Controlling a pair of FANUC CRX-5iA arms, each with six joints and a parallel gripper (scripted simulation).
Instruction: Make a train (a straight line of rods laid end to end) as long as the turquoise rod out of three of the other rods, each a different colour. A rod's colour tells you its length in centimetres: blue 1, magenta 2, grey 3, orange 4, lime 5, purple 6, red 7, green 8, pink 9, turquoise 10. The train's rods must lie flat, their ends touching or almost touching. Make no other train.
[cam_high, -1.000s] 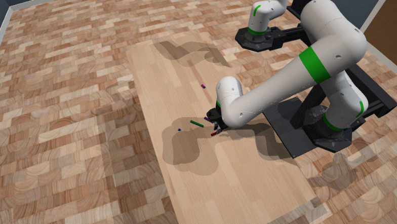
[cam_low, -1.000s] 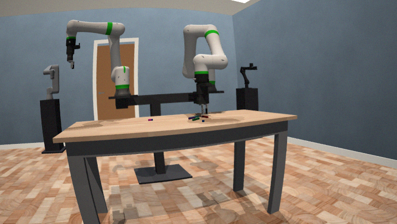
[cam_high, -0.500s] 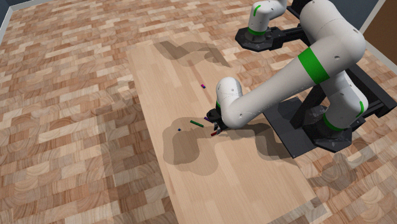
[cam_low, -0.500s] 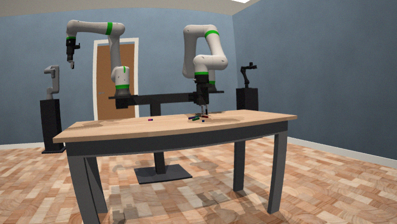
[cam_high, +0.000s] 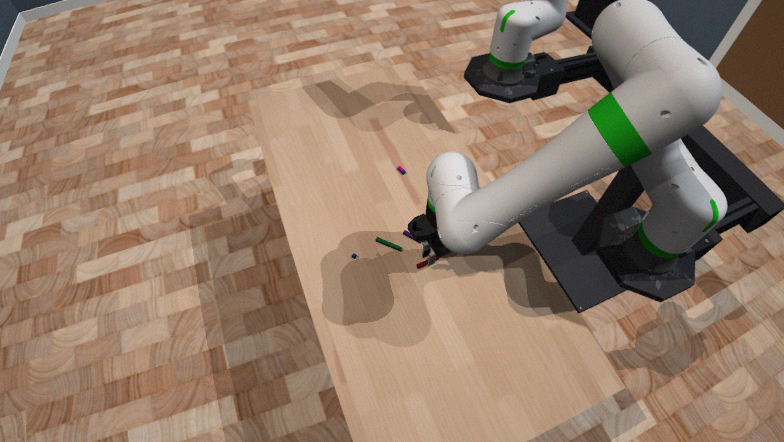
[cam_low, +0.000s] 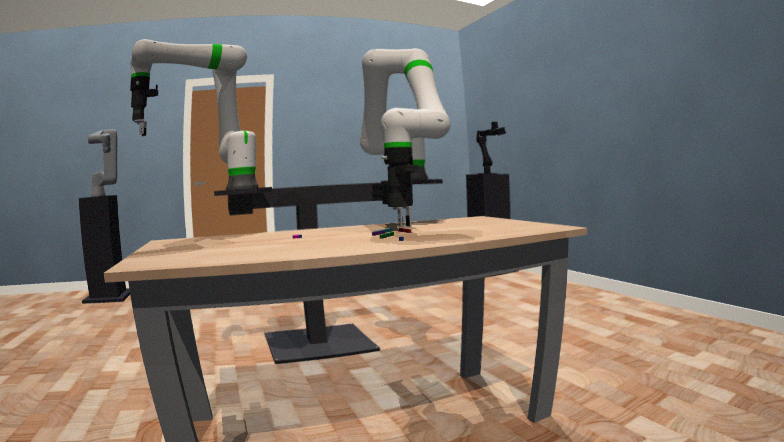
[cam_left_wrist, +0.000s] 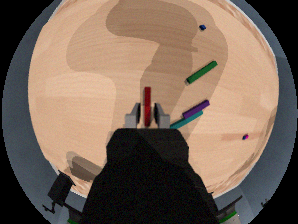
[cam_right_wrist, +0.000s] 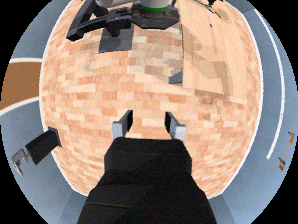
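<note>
Turquoise rod (cam_left_wrist: 187, 120) sets the train's length, so I judge my left hand (cam_high: 428, 253) (cam_low: 404, 226) (cam_left_wrist: 147, 109), parted and empty, straddles the red rod (cam_high: 421, 264) (cam_low: 404, 230) (cam_left_wrist: 147, 100) to grasp it.

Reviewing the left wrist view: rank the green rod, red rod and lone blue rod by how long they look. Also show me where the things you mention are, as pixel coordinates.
1. Red rod (cam_high: 421, 264) (cam_low: 405, 230) (cam_left_wrist: 147, 106)
2. Green rod (cam_high: 388, 243) (cam_low: 387, 235) (cam_left_wrist: 201, 72)
3. Lone blue rod (cam_high: 354, 255) (cam_low: 401, 238) (cam_left_wrist: 202, 27)

Red and green look close; nearness makes their order unsure.
</note>
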